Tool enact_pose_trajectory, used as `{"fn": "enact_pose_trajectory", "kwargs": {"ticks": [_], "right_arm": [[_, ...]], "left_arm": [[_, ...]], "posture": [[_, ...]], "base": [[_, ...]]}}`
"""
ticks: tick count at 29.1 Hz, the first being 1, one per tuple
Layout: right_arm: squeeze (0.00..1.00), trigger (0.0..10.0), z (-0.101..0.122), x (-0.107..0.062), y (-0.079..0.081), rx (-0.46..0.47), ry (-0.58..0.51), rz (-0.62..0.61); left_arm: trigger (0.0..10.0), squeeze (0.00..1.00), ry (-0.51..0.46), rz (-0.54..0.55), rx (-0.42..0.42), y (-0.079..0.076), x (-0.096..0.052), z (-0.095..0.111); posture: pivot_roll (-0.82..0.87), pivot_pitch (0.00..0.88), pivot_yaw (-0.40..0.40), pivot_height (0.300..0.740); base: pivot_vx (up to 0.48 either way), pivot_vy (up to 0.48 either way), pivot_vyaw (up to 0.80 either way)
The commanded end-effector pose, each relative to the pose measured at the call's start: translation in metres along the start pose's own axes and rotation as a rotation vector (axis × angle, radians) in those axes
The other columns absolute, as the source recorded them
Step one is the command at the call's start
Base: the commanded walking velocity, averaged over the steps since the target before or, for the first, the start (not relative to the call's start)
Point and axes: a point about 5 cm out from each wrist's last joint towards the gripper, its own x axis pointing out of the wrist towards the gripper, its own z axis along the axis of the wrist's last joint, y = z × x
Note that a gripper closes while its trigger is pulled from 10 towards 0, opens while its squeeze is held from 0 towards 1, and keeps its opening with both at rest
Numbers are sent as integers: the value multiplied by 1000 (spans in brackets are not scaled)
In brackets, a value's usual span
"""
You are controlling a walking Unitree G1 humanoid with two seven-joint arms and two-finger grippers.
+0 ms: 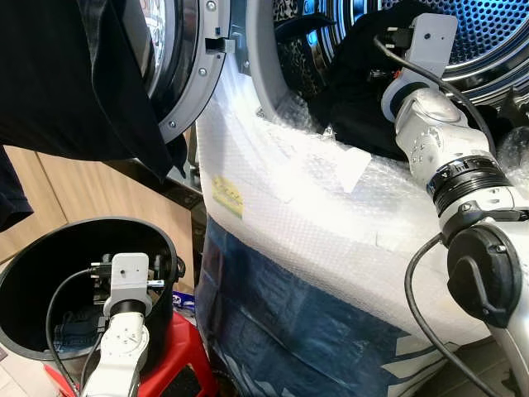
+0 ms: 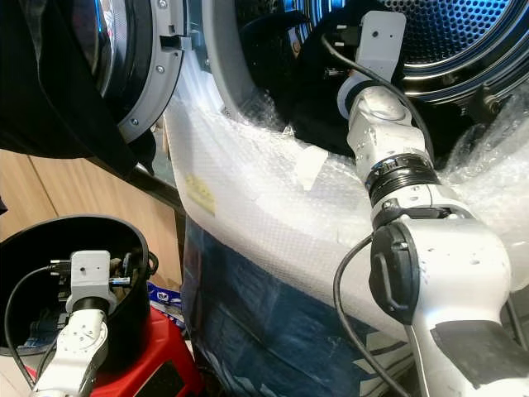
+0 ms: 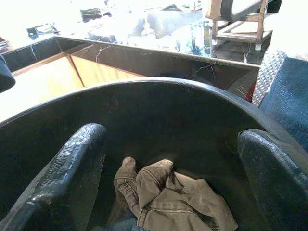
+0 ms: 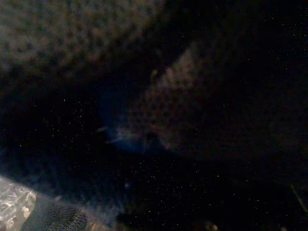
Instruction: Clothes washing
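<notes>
The washing machine's drum [image 1: 488, 33] stands open, shiny and perforated. A black garment [image 1: 355, 91] bulges over its lower lip, with a patterned cloth [image 1: 297, 58] beside it. My right arm [image 1: 430, 141] reaches into the drum and its gripper is buried in the dark clothes; the right wrist view is nearly black. My left gripper [image 3: 171, 144] hangs open just inside the black bucket [image 1: 50, 256], with nothing between its fingers [image 3: 72, 168]. A khaki garment [image 3: 178, 202] lies crumpled at the bucket's bottom, with blue denim [image 1: 78, 327] beside it.
The round machine door [image 1: 186, 66] is swung open to the left, and a dark garment [image 1: 74, 74] hangs beside it. Bubble wrap [image 1: 289, 198] and a blue sheet [image 1: 289, 322] cover the machine's front. The bucket sits on a red stool [image 1: 178, 347].
</notes>
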Motion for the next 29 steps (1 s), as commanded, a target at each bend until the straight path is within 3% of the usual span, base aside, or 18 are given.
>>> {"fn": "enact_pose_trajectory", "kwargs": {"ticks": [1,13,17,20,24,27,29], "right_arm": [[1000,10000,-2,-1,-7,9,15,-19],[1000,10000,-7,-3,-25,38,-6,-102],[1000,10000,-4,-4,-32,127,-23,-121],[1000,10000,2,-4,-32,54,-46,-108],[1000,10000,8,-6,-36,44,-71,-99],[1000,10000,12,-4,-27,-13,-66,-45],[1000,10000,27,-4,-24,-16,-111,-55]], "left_arm": [[10000,0,16,-20,12,-4,-3,-3],[10000,0,14,-10,-6,-3,-1,0],[10000,0,17,-4,-2,-1,-2,-1],[10000,0,14,-13,6,-2,-2,-1],[10000,0,12,-11,6,-2,-2,-1],[10000,0,21,-20,10,-3,0,-2],[10000,0,12,-45,22,-6,2,0]], "posture": [[112,0,-117,740],[112,0,-117,740],[104,0,-112,740],[107,0,-114,740],[105,0,-112,740],[71,0,-90,740],[78,0,-90,740]], "base": [[0,0,0],[0,0,0],[0,0,0],[0,0,0],[0,0,0],[0,0,0],[0,0,0]]}}
